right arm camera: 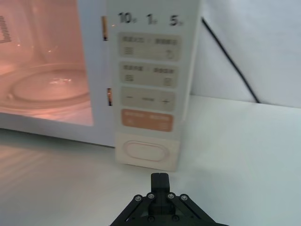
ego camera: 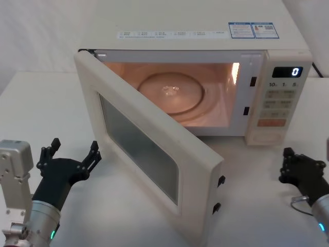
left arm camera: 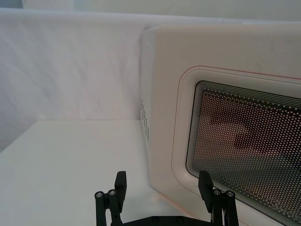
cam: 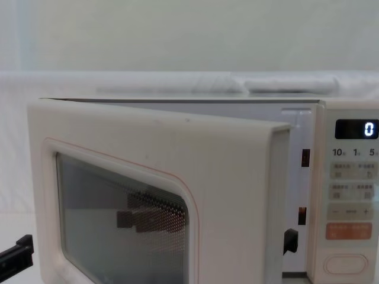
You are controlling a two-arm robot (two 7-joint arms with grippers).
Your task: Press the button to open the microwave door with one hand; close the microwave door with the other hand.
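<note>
The cream microwave door (ego camera: 146, 110) with its dark meshed window stands swung wide open, hinged at the left, its free edge toward me. My left gripper (ego camera: 73, 150) is open, low on the table just left of the door's outer face. In the left wrist view the left gripper (left arm camera: 162, 184) faces the door (left arm camera: 164, 117) near the window's corner without touching it. The wide pill-shaped button (right arm camera: 147, 150) sits at the bottom of the control panel, also seen as the button (ego camera: 268, 137). My right gripper (right arm camera: 160, 181) is shut, a short way in front of it; the right gripper (ego camera: 289, 153) rests low at the table's right.
The lit cavity holds a glass turntable (ego camera: 172, 92). An orange key (right arm camera: 147, 120) lies just above the button, and the display (ego camera: 288, 71) reads 0. A black cable (right arm camera: 230, 59) runs behind the microwave's right side. White table (ego camera: 257, 206) lies between door and right gripper.
</note>
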